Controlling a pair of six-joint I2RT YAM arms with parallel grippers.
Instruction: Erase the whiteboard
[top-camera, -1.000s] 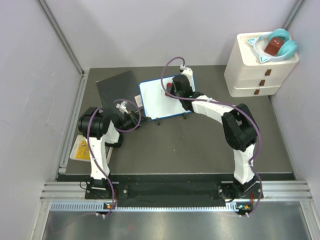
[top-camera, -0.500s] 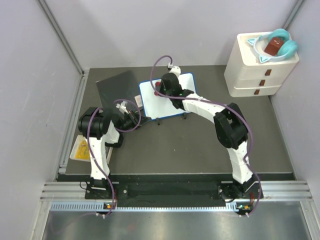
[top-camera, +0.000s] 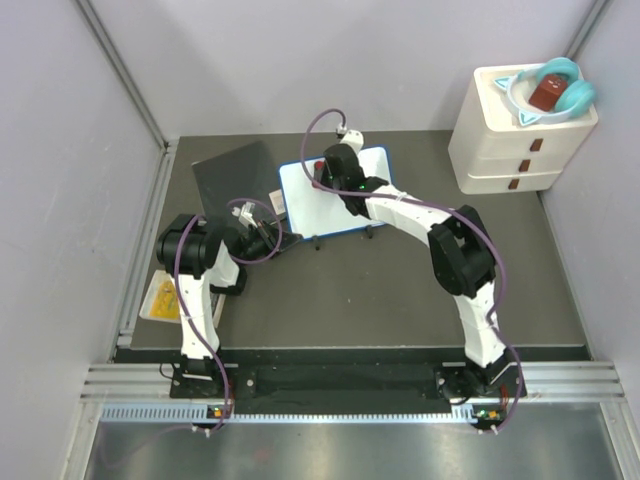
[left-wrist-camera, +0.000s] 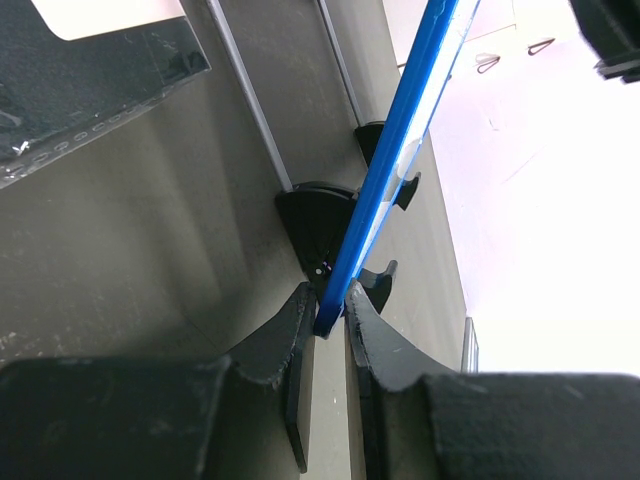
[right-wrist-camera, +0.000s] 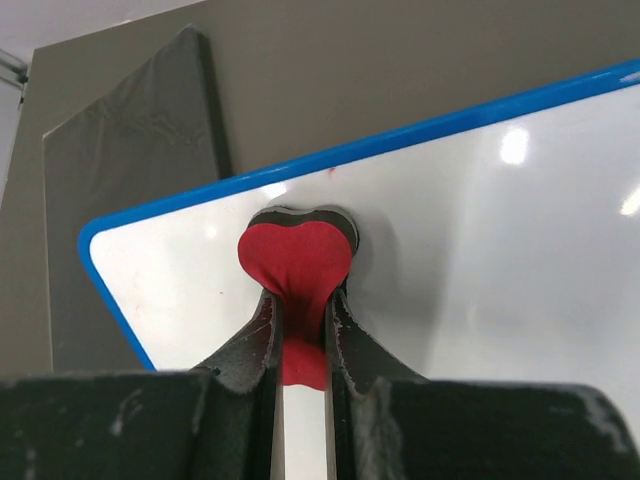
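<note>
The whiteboard (top-camera: 312, 208) sits at back-centre of the dark table (top-camera: 380, 290), its near edge on small black feet (left-wrist-camera: 312, 215), just beside a dark grey sheet (top-camera: 232, 180) on its left. The right arm (top-camera: 470, 265) rises from its base and arcs leftward. Its elbow is bent over the table's right half, its forearm stretches across the board, and its wrist is over the upper-left area. The right gripper (right-wrist-camera: 300, 300) points at the board face, jaws pinching a red eraser (right-wrist-camera: 295, 258) whose pad is pressed flat on the white surface near the top-left rounded corner. The left arm (top-camera: 195, 265) stands upright from its base and folds at the top, with the forearm low and pointing right. The left gripper (left-wrist-camera: 328, 318) clamps the board's blue rim (left-wrist-camera: 400, 150) at the lower-left edge, one finger on each side, pressed against it. A white drawer unit (top-camera: 520, 135) stands at far right and a yellow packet (top-camera: 162, 298) lies on the table by its left edge.
</note>
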